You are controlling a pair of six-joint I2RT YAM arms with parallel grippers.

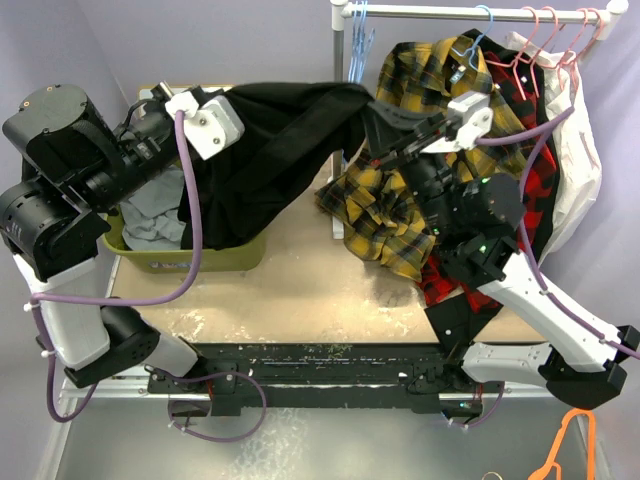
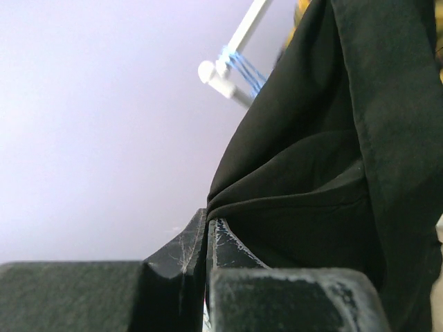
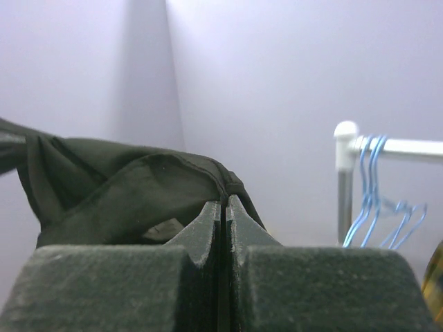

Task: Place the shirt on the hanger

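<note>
The black shirt [image 1: 280, 150] hangs stretched in the air between my two grippers, above the table's left half. My left gripper [image 1: 232, 100] is shut on its left end; in the left wrist view the jaws [image 2: 208, 220] pinch the dark fabric [image 2: 332, 173]. My right gripper [image 1: 372, 112] is shut on its right end; in the right wrist view the jaws [image 3: 225, 202] clamp a seamed edge of the shirt [image 3: 124, 194]. Several light-blue hangers [image 1: 358, 45] hang at the rack's left end, just above and behind the right gripper. They also show in the left wrist view [image 2: 242, 66] and the right wrist view [image 3: 377, 200].
A yellow-and-black plaid shirt [image 1: 400, 200] hangs on a blue hanger hook [image 1: 483, 18] on the white rack [image 1: 450, 12]. Pink hangers [image 1: 545, 35], a red plaid garment [image 1: 520, 200] and a white garment [image 1: 580, 170] hang to its right. A green basket [image 1: 215, 258] holds a grey garment [image 1: 155, 215]. An orange hanger [image 1: 570, 445] lies bottom right.
</note>
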